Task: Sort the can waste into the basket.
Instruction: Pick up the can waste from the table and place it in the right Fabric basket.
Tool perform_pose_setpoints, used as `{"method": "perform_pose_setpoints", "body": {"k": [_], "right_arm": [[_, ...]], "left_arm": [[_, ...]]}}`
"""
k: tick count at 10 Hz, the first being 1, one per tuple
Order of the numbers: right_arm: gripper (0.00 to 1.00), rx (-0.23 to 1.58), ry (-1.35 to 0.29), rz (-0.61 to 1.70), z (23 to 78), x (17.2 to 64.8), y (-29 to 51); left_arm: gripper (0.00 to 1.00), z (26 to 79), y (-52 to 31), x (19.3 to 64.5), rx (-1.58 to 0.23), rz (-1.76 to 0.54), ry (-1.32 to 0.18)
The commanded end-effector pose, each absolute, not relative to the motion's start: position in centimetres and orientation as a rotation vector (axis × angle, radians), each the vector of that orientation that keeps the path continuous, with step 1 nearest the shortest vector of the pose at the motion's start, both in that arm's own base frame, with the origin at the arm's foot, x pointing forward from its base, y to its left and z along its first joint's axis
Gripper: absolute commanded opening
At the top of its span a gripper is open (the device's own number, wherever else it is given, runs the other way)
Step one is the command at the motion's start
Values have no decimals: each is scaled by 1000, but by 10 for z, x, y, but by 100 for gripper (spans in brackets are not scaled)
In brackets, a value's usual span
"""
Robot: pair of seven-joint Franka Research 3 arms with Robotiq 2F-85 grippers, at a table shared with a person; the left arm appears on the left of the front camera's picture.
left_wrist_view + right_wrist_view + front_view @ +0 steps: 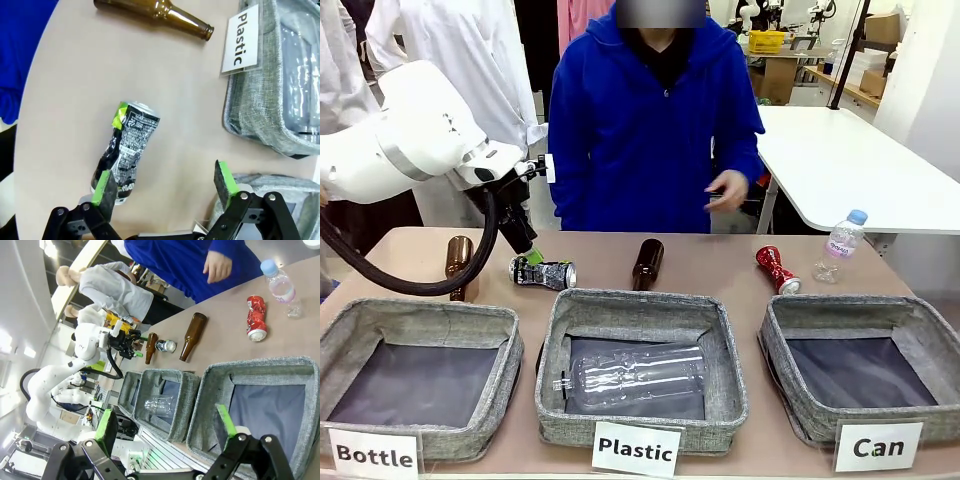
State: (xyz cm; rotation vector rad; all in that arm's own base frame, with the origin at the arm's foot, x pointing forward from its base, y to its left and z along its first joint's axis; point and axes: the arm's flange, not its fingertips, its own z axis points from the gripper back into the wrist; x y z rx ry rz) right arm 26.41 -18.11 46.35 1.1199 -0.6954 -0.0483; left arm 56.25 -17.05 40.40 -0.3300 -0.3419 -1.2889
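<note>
A dented black can (pixel 544 272) with white print lies on the table behind the baskets. My left gripper (pixel 530 259) hovers right over it, open. In the left wrist view the black can (pixel 125 152) lies lengthwise by the left finger (pixel 105 187), with the left gripper (pixel 165 185) wide open and most of the gap over bare table. The red can (pixel 777 269) lies at the back right, behind the grey basket (pixel 860 308) labelled "Can". My right gripper (pixel 166 423) is open off to the side of that basket (pixel 260 366), with the red can (pixel 256 317) beyond it.
Two brown bottles (pixel 459 265) (pixel 647 263) lie near the black can. A clear water bottle (pixel 841 242) stands at the far right. The "Plastic" basket (pixel 640 305) holds a clear bottle, and the "Bottle" basket (pixel 415 315) sits left. A person's hand (pixel 728 190) hovers over the far edge.
</note>
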Motion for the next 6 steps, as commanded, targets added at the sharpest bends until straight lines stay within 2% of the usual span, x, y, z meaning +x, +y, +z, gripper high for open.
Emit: {"method": "perform_pose_setpoints", "body": {"k": [1, 2, 5, 6], "right_arm": [[100, 1131, -726, -29, 465, 267, -183], [100, 1131, -726, -29, 465, 267, -183], [100, 1131, -726, -29, 465, 267, -183], [100, 1131, -726, -29, 465, 267, -183]], "left_arm": [[100, 402, -173, 570, -332, -1413, -311], [100, 395, -176, 580, -350, -1475, -266], [100, 377, -191, 597, -248, -1595, -289], [100, 365, -199, 608, -231, -1609, -254]]}}
